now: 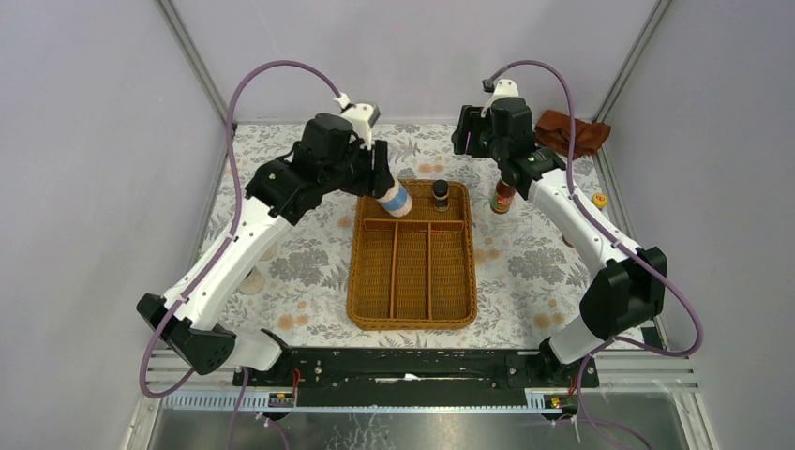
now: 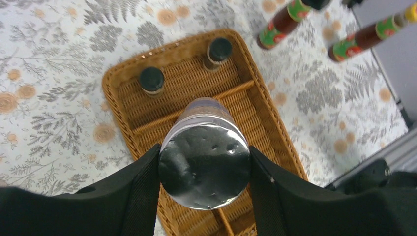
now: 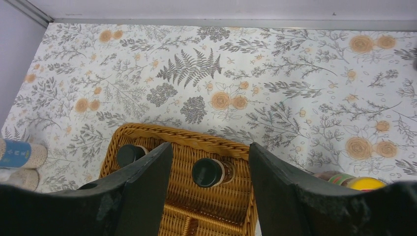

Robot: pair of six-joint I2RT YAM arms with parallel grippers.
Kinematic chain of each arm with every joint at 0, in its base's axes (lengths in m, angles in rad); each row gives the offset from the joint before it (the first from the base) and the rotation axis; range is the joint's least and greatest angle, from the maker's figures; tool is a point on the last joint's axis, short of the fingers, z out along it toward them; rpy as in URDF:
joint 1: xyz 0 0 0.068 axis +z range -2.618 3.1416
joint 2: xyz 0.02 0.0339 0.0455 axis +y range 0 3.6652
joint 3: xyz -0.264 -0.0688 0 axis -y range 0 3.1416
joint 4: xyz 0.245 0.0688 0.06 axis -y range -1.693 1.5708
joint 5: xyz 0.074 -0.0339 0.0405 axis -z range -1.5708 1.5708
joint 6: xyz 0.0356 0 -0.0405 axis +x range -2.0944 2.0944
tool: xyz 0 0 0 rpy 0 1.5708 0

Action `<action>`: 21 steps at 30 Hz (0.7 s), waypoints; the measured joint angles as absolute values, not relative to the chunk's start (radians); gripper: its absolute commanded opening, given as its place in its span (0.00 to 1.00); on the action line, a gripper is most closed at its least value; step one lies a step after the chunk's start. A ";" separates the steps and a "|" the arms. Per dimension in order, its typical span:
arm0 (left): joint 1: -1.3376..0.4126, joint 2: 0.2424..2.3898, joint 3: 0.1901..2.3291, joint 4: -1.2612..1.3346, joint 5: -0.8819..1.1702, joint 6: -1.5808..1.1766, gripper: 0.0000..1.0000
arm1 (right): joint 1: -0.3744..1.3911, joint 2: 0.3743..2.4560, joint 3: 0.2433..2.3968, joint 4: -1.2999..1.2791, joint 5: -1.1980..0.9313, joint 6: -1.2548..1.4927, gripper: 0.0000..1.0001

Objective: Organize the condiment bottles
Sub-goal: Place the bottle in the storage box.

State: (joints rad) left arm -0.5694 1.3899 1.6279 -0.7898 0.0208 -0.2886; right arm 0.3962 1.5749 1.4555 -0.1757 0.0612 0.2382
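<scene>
Floral tablecloth [image 1: 525, 272] — pale lilac walls [image 1: 94, 141]

My right gripper [image 3: 210, 150]: fingers apart, nothing between them. Beneath, I note a wicker tray [image 3: 147, 132] with two black-capped bottles [image 3: 207, 172] in its end compartment. Blue-labelled shaker [image 3: 14, 153] at left edge; yellow-capped bottle [image 3: 364, 183] at right.

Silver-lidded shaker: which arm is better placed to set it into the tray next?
Left. The left gripper is clamped on the shaker, directly above the wicker tray. The right gripper is open and empty over the tray's far end, so it has nothing to place.
</scene>
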 measured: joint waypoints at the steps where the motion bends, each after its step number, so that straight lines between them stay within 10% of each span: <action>1: -0.589 1.390 1.628 -0.805 0.020 -0.281 0.00 | 0.396 1.573 1.456 -0.176 0.067 0.236 0.66; 21: -0.807 1.483 1.522 -0.858 -0.079 -0.207 0.00 | 0.333 1.568 1.506 -0.197 0.123 0.233 0.66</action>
